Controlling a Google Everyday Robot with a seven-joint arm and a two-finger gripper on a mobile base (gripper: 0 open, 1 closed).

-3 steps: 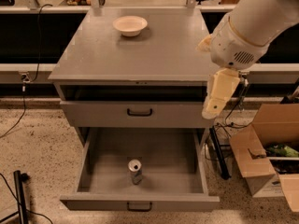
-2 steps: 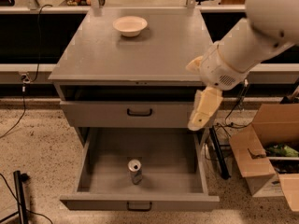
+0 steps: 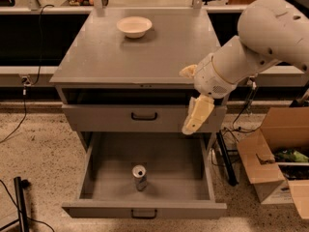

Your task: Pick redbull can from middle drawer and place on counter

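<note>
Camera view showed the grey counter (image 3: 145,57) on top of the cabinet. The white arm (image 3: 256,47) reached in from the right above the counter's right front corner. The middle drawer (image 3: 169,163) was pulled fully open below a closed drawer front (image 3: 106,117) with a black handle. A cardboard box (image 3: 263,168) sat on the floor to the right. The gripper (image 3: 195,117) pointed down in front of that closed front's right end, above the open drawer, holding nothing; it was fully open. A white bowl (image 3: 134,26) rested near the counter's back. The redbull can (image 3: 140,177) stood upright on the drawer floor, near its front, well apart from the gripper.
</note>
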